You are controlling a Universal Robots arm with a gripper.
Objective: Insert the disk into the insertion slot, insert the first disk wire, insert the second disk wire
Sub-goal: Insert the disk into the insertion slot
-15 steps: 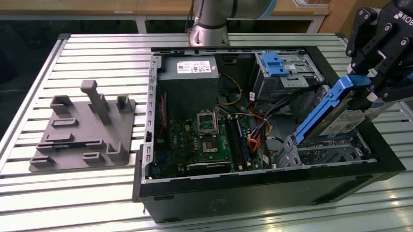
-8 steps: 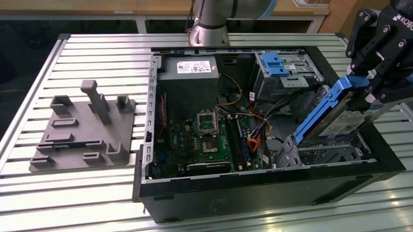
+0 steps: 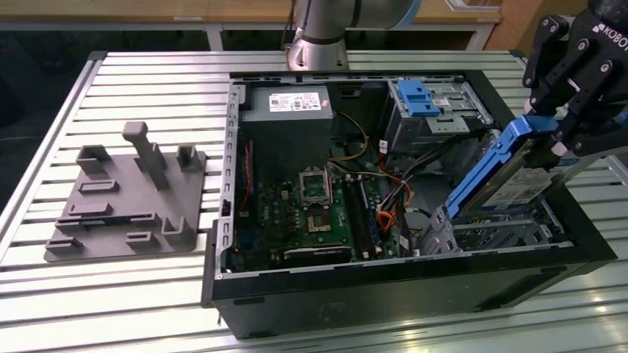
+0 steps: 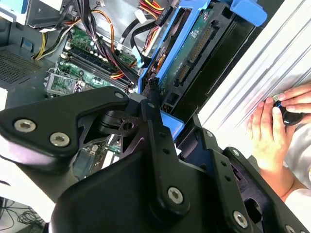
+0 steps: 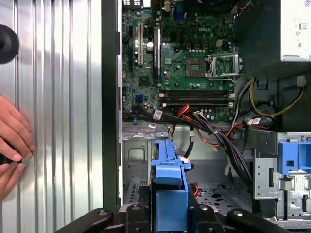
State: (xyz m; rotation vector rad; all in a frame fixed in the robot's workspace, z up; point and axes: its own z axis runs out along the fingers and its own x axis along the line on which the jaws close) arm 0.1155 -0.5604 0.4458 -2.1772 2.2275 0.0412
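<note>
My pincer (image 3: pixel 555 136) is clamped on the upper end of the disk (image 3: pixel 515 180), gripping its blue caddy so the drive hangs below my fingers with its long edges free to slide. I hold it tilted rather than flat. The lower end dips into the open computer case (image 3: pixel 393 294) at the mouth of the insertion slot (image 3: pixel 501 232), and the upper end stands above the case wall. That slant looks meant to clear the wall and line the caddy up with the cage. The disk is not yet seated.

In the first wrist view the caddy (image 5: pixel 169 170) sits centred over the perforated cage floor (image 5: pixel 214 191), which I take as good alignment. The taller cage with the blue latch (image 3: pixel 432 103) stands well apart, nearer the power supply. Loose orange and black cables (image 3: pixel 387 209) lie over the motherboard beside the slot. A person's hands (image 4: pixel 277 126) rest on the slatted counter (image 3: pixel 147 73) just outside the case.
</note>
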